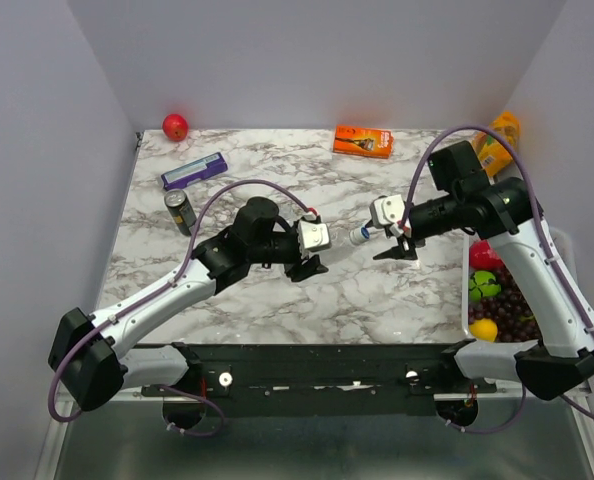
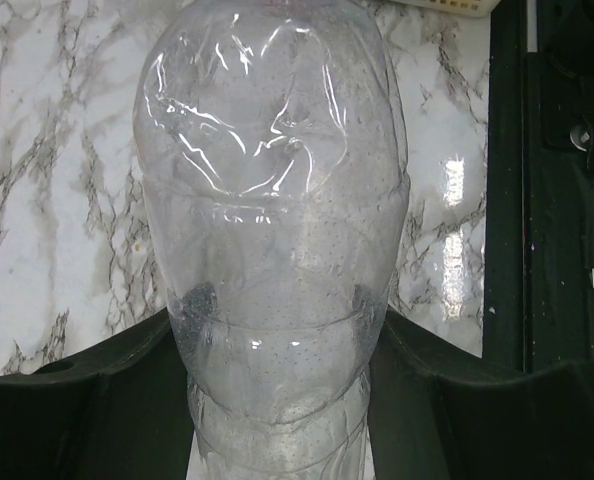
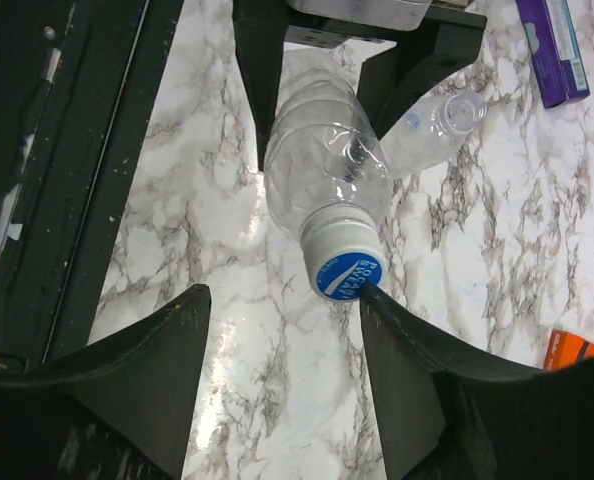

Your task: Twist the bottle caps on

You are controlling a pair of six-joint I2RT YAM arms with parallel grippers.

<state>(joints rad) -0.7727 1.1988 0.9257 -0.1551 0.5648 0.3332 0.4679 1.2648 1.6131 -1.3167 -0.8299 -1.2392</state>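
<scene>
Thin clear plastic bottle (image 2: 277,230), glossy, dented, finely speckled low down; cap (image 3: 345,274) smooth plastic, blue top, white side; table (image 2: 47,220) marble-patterned, polished, bright reflections right of centre.

The white-and-black left arm (image 1: 162,292) is stretched forward and inward from its base, and its black two-finger left gripper (image 1: 310,266) is clamped on the body of a clear colourless plastic bottle (image 2: 272,200). The white-and-black right arm (image 1: 542,265) is bent back inward at the elbow. Its black two-finger right gripper (image 1: 397,251) is pointed left and slantwise down with the fingers spread wide.
</scene>
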